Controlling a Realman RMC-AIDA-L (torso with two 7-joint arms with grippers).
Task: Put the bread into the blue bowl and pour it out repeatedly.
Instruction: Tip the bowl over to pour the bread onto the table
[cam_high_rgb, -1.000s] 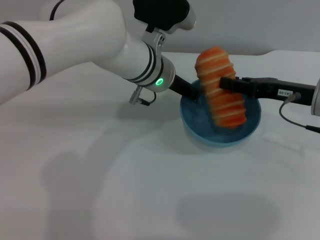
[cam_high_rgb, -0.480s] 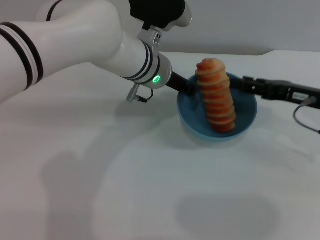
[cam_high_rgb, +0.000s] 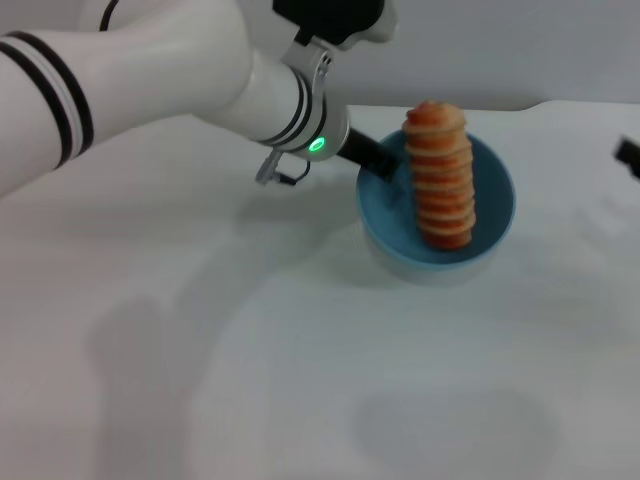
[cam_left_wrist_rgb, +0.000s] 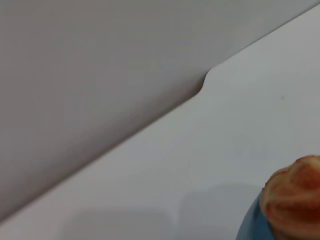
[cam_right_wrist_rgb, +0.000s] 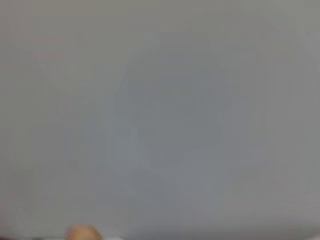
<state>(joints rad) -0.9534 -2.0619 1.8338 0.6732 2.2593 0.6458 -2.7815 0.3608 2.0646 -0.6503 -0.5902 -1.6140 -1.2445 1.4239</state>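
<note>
Bread (cam_high_rgb: 441, 175) stands on end in blue bowl (cam_high_rgb: 500, 215), left gripper (cam_high_rgb: 385, 165) clamping its 9 o'clock rim; looks light and stiff, so grip mid-loaf; right gripper fingers can't tell.

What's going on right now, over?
Left tool at blue bowl rim. Bread standing in bowl. Right tool off at edge. Nothing blocking.

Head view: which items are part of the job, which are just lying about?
In the job:
- bread, standing in the bowl, leaning on its far rim
- blue bowl
- left gripper, at the bowl's left rim
- right gripper, at the right edge, away from the bowl

Lying about:
- nothing besides the white table
</note>
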